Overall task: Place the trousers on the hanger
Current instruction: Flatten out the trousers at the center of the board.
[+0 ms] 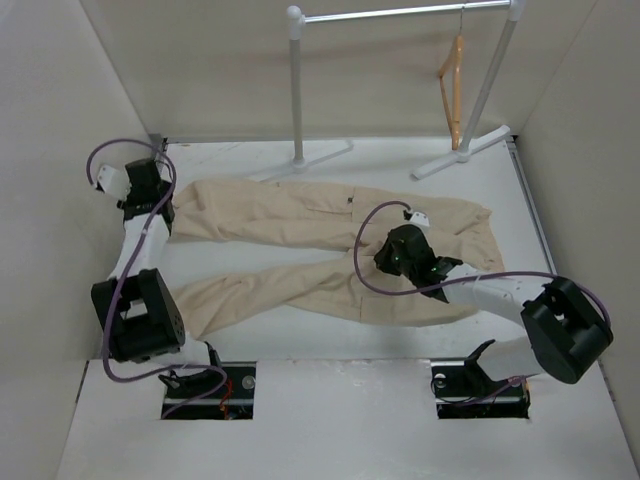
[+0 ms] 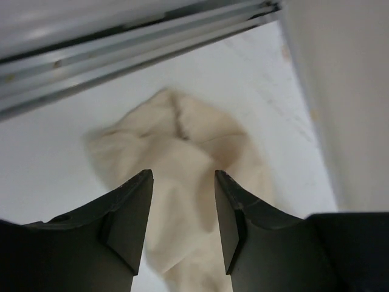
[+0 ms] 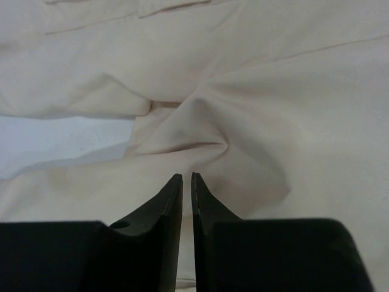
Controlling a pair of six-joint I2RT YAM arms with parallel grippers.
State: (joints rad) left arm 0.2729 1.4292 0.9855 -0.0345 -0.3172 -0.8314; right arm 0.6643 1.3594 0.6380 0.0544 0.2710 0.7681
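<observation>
The beige trousers (image 1: 300, 215) lie spread flat on the white table, waist to the right and both legs running left. The orange-tan wooden hanger (image 1: 455, 90) hangs by its hook from the rack bar at the back right. My left gripper (image 1: 150, 203) is open, its jaws in the air above the upper leg's cuff (image 2: 182, 146) near the far left corner. My right gripper (image 1: 380, 255) is down on the crotch area; in the right wrist view its jaws (image 3: 186, 176) stand almost together on a puckered fold of the cloth (image 3: 200, 131).
A white-and-silver garment rack (image 1: 298, 90) stands at the back with its feet (image 1: 460, 150) on the table. Side walls close in left and right. A metal rail (image 2: 121, 42) runs along the table's left edge near the left gripper.
</observation>
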